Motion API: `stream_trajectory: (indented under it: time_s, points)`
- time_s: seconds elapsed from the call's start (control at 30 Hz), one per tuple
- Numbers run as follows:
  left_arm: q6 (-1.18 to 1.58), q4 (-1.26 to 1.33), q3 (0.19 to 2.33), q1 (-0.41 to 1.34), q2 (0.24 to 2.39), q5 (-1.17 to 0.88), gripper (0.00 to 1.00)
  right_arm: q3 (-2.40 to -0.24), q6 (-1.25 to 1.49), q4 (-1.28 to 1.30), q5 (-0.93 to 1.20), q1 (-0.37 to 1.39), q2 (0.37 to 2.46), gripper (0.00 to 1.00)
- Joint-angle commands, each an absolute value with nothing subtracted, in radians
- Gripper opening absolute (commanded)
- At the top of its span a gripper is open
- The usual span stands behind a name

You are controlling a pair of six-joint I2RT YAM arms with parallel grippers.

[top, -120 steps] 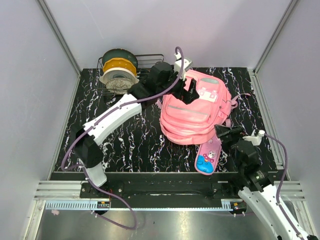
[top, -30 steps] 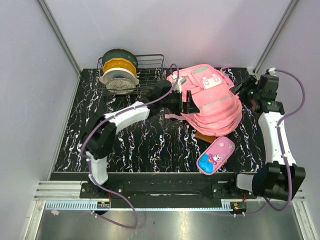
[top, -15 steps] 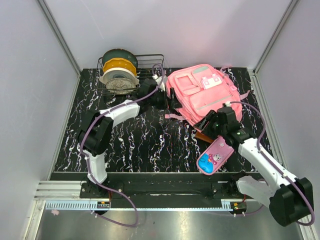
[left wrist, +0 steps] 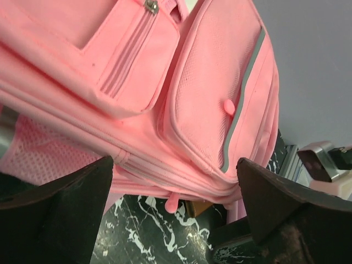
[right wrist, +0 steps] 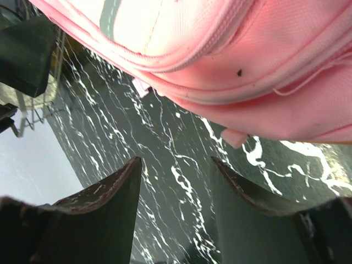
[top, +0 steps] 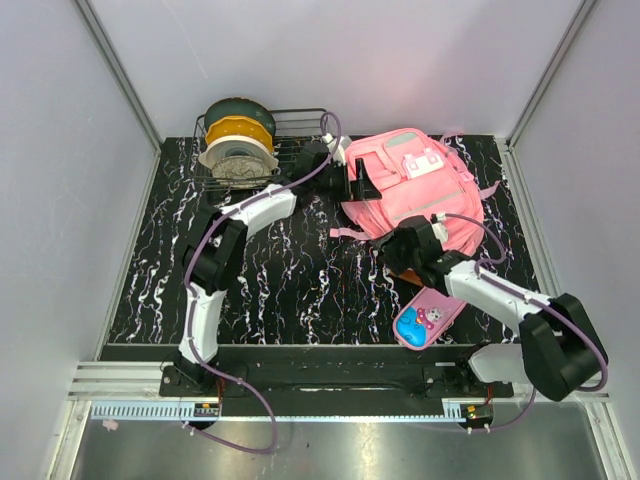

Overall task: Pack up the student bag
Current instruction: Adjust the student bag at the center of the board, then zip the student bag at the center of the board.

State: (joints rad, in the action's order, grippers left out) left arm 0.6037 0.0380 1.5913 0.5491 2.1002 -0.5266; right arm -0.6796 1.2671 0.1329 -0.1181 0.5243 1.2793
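Note:
The student bag [top: 420,190], a big pink backpack, lies front-up at the back right of the table. My left gripper [top: 360,181] is open at the bag's left edge. In the left wrist view its fingers [left wrist: 55,214] stand wide apart, with the bag [left wrist: 165,82] and a pink zip pull [left wrist: 173,203] ahead of them, untouched. My right gripper [top: 393,250] hovers low at the bag's near-left edge. In the right wrist view that gripper [right wrist: 176,170] is open over bare table, and the bag's seam [right wrist: 247,66] lies just beyond it.
A pink cartoon pencil case [top: 430,315] lies near the front edge, right of centre. A wire dish rack with plates and bowls stands at the back left. A brown corner [left wrist: 199,208] pokes out from under the bag. Grey walls surround the marbled table [top: 270,280].
My right arm swung from the table's far right across to the bag's near-left edge, its jaws narrowing somewhat. My left gripper shifted slightly along the bag's left side, still open.

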Motion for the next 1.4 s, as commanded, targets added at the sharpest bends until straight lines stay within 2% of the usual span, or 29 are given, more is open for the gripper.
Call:
stream_trajectory:
  time_s: [0.0,0.3,0.4,0.43,0.57,0.77,0.87,0.9,0.97,1.07,1.13,1.17,1.2,1.33,1.37]
  points:
    - [0.598,0.006,1.701,0.534,2.169,-0.591,0.99,-0.683,1.393,-0.028,-0.273,0.540,1.319,0.57]
    - [0.543,-0.069,1.764,0.515,2.243,-0.655,0.99,-0.798,1.520,0.028,-0.367,0.545,1.491,0.55]
    - [0.519,-0.087,1.769,0.514,2.237,-0.673,0.96,-0.793,1.554,-0.012,-0.374,0.545,1.519,0.53]
    - [0.511,-0.095,1.770,0.512,2.230,-0.678,0.99,-0.793,1.548,-0.026,-0.371,0.545,1.517,0.53]
    - [0.468,-0.117,1.766,0.514,2.197,-0.649,0.99,-0.785,1.532,0.037,-0.413,0.549,1.480,0.53]
    - [0.491,-0.169,1.854,0.514,2.258,-0.670,0.99,-0.727,1.497,0.058,-0.462,0.549,1.381,0.53]
    - [0.538,-0.088,1.829,0.514,2.250,-0.686,0.99,-0.710,1.479,0.078,-0.456,0.551,1.341,0.53]
    - [0.548,-0.081,1.827,0.514,2.249,-0.687,0.98,-0.697,1.477,0.078,-0.451,0.551,1.335,0.53]
    - [0.564,-0.075,1.836,0.515,2.258,-0.699,0.90,-0.677,1.474,0.071,-0.427,0.551,1.318,0.53]
    - [0.587,-0.057,1.836,0.515,2.275,-0.722,0.69,-0.661,1.465,0.046,-0.391,0.557,1.312,0.53]
    - [0.595,-0.057,1.830,0.514,2.286,-0.732,0.69,-0.657,1.465,0.049,-0.385,0.563,1.310,0.53]
    - [0.594,-0.055,1.824,0.515,2.284,-0.730,0.76,-0.652,1.465,0.051,-0.385,0.564,1.309,0.53]
    - [0.592,-0.057,1.815,0.517,2.283,-0.723,0.78,-0.652,1.466,0.055,-0.387,0.563,1.304,0.53]
    - [0.586,-0.057,1.766,0.515,2.261,-0.640,0.77,-0.652,1.457,0.054,-0.394,0.563,1.290,0.53]
    - [0.592,-0.045,1.763,0.515,2.263,-0.626,0.74,-0.660,1.445,0.054,-0.394,0.563,1.289,0.53]
